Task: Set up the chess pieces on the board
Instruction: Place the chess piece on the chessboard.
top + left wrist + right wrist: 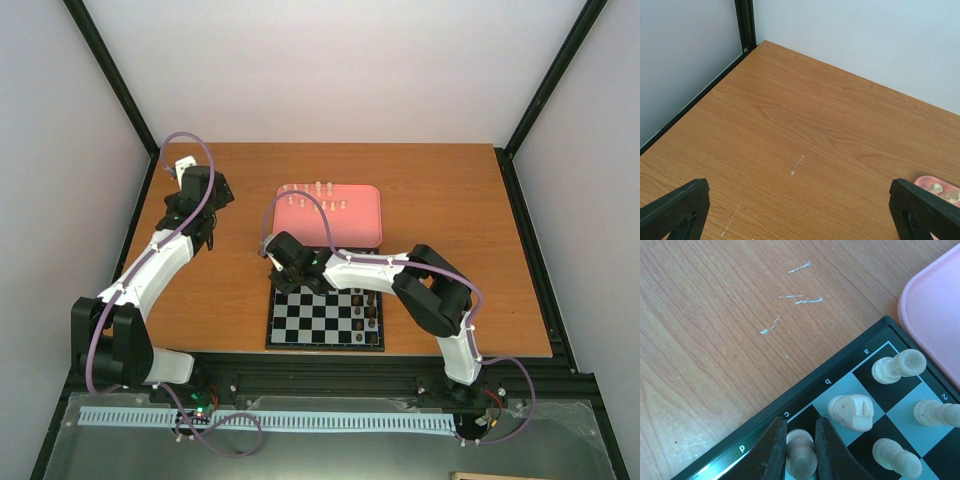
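Note:
The board (300, 325) lies at the table's near middle, and its dark border (805, 390) shows in the right wrist view. My right gripper (283, 262) sits over the board's far left corner. In its wrist view the gripper (801, 426) is shut on a cream piece (801, 454) standing on the c square. A cream knight (852, 412), a rook (897, 366) and two pawns (935, 412) stand beside it. Several more cream pieces (315, 195) stand in the pink tray. My left gripper (800, 210) is open and empty over bare wood at the far left (195, 195).
The pink tray (345, 228) lies just behind the board; its corner shows in the right wrist view (935, 305) and the left wrist view (927, 181). Dark brown pieces (370, 312) stand along the board's right side. Black frame posts rise at the table's far corners.

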